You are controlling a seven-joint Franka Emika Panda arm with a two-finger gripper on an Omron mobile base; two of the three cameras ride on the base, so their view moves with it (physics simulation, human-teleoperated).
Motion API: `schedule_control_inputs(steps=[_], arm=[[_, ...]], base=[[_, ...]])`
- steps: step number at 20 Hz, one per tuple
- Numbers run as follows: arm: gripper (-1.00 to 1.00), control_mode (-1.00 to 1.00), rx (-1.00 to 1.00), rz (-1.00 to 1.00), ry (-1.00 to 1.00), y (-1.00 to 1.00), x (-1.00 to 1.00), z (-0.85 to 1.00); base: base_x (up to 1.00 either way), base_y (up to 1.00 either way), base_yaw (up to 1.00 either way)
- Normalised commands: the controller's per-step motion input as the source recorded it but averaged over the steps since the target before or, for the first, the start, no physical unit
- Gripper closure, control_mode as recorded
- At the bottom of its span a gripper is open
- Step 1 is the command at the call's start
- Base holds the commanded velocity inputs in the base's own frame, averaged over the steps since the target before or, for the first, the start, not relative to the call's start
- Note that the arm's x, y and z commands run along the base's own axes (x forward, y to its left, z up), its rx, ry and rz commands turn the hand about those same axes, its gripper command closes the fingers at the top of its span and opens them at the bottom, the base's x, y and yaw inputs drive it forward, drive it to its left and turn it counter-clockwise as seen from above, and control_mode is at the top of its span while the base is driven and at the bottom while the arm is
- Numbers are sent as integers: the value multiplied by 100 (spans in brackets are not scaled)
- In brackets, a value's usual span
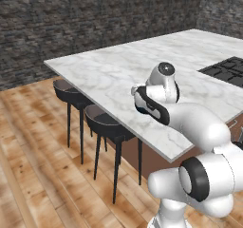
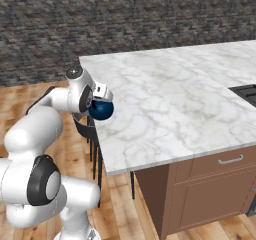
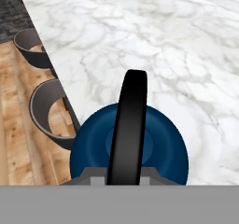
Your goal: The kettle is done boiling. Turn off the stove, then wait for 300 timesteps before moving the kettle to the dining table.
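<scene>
The white arm (image 1: 199, 127) rises from the near right and reaches over the marble table (image 1: 118, 70), with two dark stools (image 1: 102, 122) tucked at its left edge and the stove (image 1: 228, 70) far right.

the kettle (image 3: 161, 143) is glossy dark blue, and its arched handle (image 3: 130, 125) is black. the desk (image 2: 165, 104) has a white marble top with soft grey veins, and its base (image 2: 200, 194) is brown. the bar stools (image 1: 107, 125) are dark, nearly black, on thin black legs. the floor (image 1: 33, 141) is light brown wood with a plank pattern. the wall (image 2: 125, 19) is dark grey rough stone. the stove (image 1: 228, 70) is black.
</scene>
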Motion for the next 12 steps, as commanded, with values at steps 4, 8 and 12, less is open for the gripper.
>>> schedule_control_inputs(steps=[4,8,12], arm=[[100,-100,0,0,0,-1,16,-17],[100,-100,0,0,0,0,19,-20],[100,-100,0,0,0,0,21,-24]], base=[[0,0,0],[0,0,0],[0,0,0]])
